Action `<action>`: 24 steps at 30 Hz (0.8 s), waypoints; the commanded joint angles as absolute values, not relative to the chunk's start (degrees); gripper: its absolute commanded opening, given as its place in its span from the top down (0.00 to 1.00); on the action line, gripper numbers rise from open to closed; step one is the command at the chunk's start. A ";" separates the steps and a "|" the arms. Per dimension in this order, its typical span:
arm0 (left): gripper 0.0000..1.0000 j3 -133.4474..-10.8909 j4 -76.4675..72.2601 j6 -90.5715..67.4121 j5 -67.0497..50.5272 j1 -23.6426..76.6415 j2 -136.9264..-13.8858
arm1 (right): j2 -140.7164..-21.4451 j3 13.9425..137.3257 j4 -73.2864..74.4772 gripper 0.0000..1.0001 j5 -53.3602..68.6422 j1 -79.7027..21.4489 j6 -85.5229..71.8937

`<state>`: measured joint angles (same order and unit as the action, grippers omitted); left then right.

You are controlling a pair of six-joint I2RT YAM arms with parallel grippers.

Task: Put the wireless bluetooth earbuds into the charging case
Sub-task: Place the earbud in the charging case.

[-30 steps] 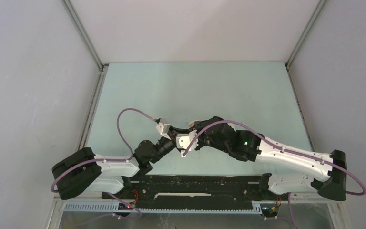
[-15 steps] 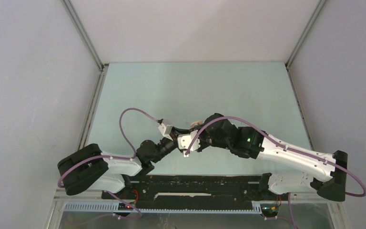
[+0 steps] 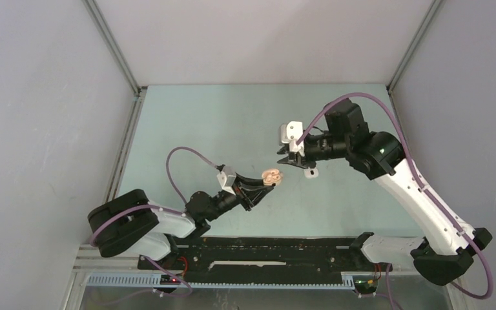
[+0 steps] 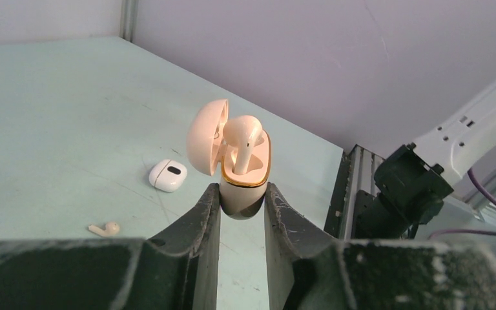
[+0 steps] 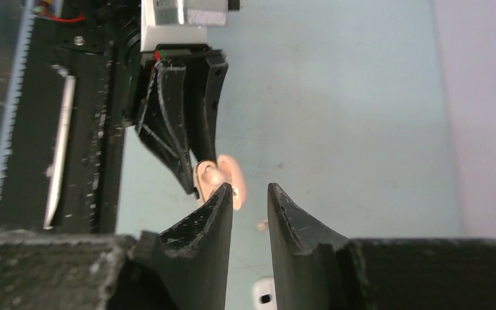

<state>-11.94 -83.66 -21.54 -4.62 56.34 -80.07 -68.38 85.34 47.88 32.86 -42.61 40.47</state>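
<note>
My left gripper is shut on the lower body of a beige charging case, held upright above the table. Its lid hangs open to the left. One beige earbud stands in the case, its head sticking up above the gold rim. A second beige earbud lies loose on the table. From above, the case shows at the tip of the left gripper. My right gripper hovers apart from it, up and to the right. Its jaws stand narrowly open with nothing between them.
A closed white charging case lies on the table beyond the loose earbud; it also shows under the right gripper. The black base rail runs along the near edge. Grey walls enclose the pale green table.
The right arm has pulled away from the case, rising and shifting slightly to the right. The case in the left gripper is now uncovered and sits slightly further right.
</note>
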 commanded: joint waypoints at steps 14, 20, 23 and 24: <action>1.00 -16.85 -60.14 -7.51 -14.67 56.16 -67.26 | -67.18 73.91 55.77 0.79 42.24 -41.55 43.77; 1.00 -18.26 -54.05 -5.54 -14.29 56.16 -65.43 | -66.66 72.20 53.83 0.77 37.98 -42.45 43.86; 1.00 -18.42 -54.48 -6.02 -14.64 56.25 -65.97 | -66.32 71.76 53.02 0.75 36.08 -42.46 43.66; 1.00 -18.42 -54.64 -6.12 -14.82 56.33 -66.19 | -66.30 71.77 52.81 0.74 35.58 -42.45 43.68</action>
